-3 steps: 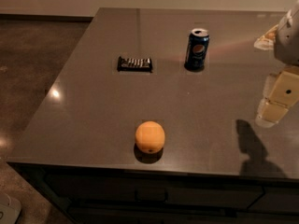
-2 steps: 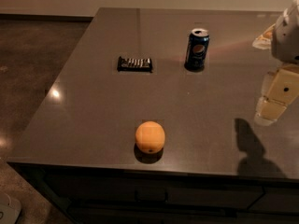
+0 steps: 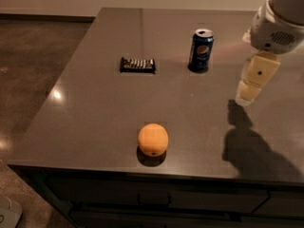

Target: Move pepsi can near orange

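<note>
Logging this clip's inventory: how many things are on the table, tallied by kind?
Can: 1
Orange: 1
Packet: 1
Total: 3
The gripper hangs above the table, right of the can, and holds nothing.

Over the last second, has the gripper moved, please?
Yes: the gripper, right of the pepsi can, has shifted left toward that unmoved can.
</note>
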